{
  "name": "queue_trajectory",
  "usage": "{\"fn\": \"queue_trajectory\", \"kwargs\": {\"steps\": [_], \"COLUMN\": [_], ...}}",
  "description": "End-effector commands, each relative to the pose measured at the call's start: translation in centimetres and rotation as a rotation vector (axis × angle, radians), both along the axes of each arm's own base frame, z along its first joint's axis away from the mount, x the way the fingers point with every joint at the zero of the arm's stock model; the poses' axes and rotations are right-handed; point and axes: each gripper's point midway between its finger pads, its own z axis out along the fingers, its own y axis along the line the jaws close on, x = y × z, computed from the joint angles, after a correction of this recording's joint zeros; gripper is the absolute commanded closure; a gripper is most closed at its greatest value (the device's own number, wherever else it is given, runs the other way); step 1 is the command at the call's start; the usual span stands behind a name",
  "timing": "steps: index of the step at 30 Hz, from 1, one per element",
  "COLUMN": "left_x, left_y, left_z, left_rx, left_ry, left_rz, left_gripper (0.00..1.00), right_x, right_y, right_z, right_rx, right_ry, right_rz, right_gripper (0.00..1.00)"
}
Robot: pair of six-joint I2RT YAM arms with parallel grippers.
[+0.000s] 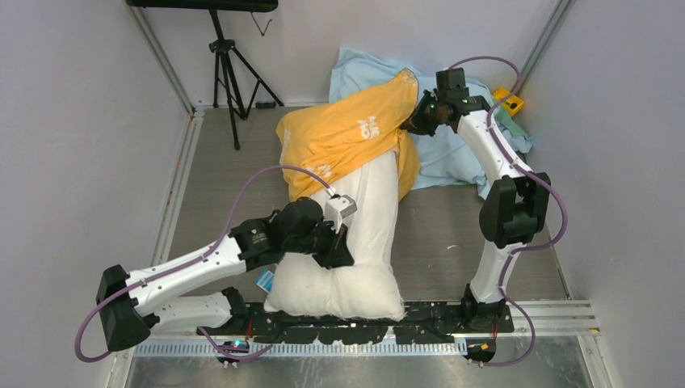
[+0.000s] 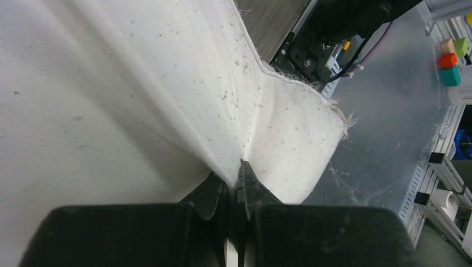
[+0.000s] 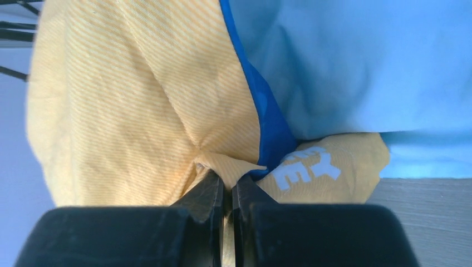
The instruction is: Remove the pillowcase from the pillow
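The white speckled pillow lies lengthwise from the near table edge toward the back, its far half inside the orange-yellow pillowcase. My left gripper is shut on a fold of the pillow near the middle of its width, seen pinched in the left wrist view. My right gripper is shut on the far right end of the pillowcase and holds it raised, the fabric pinched between the jaws in the right wrist view. Blue inner edging and white lettering show there.
A pale light-blue cloth lies at the back right under the right arm. A black tripod stands at the back left. A yellow object sits at the right wall. A small blue tag shows at the pillow's near left corner.
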Motion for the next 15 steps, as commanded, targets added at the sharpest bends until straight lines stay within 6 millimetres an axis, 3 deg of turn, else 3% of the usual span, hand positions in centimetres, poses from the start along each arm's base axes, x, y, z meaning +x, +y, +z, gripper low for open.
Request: {"fn": "queue_trajectory", "kwargs": {"steps": [1, 3, 6, 9, 10, 13, 14, 15], "left_x": [-5.0, -3.0, 0.5, 3.0, 3.6, 5.3, 6.2, 6.9], "left_y": [-0.2, -1.4, -3.9, -7.3, -8.5, -11.6, -12.2, -12.4], "left_z": [1.7, 3.0, 5.8, 9.5, 10.9, 12.8, 12.2, 12.1], "left_rx": [-0.032, -0.065, -0.159, -0.302, -0.342, -0.383, -0.348, -0.324], "left_ry": [0.14, 0.071, -0.019, -0.066, -0.079, -0.093, -0.078, -0.068], "left_rz": [-0.196, -0.127, -0.005, 0.033, 0.034, 0.033, 0.049, 0.062], "left_gripper": [1.0, 1.0, 1.0, 1.0, 1.0, 1.0, 0.95, 0.81], "right_x": [8.4, 8.0, 6.5, 4.4, 3.6, 0.8, -0.7, -1.7], "right_y": [-4.6, -3.2, -1.0, -0.1, -0.2, -0.7, -0.9, -1.2], "right_z": [15.1, 16.9, 18.9, 19.7, 19.5, 18.6, 19.1, 18.9], "right_rx": [0.032, 0.068, 0.143, 0.178, 0.173, 0.143, 0.134, 0.123], "right_ry": [-0.534, -0.571, -0.594, -0.573, -0.56, -0.529, -0.54, -0.539], "right_rz": [-0.15, -0.062, 0.065, 0.125, 0.128, 0.126, 0.123, 0.117], "right_gripper": [0.99, 0.86, 0.55, 0.21, 0.17, 0.15, 0.15, 0.14]}}
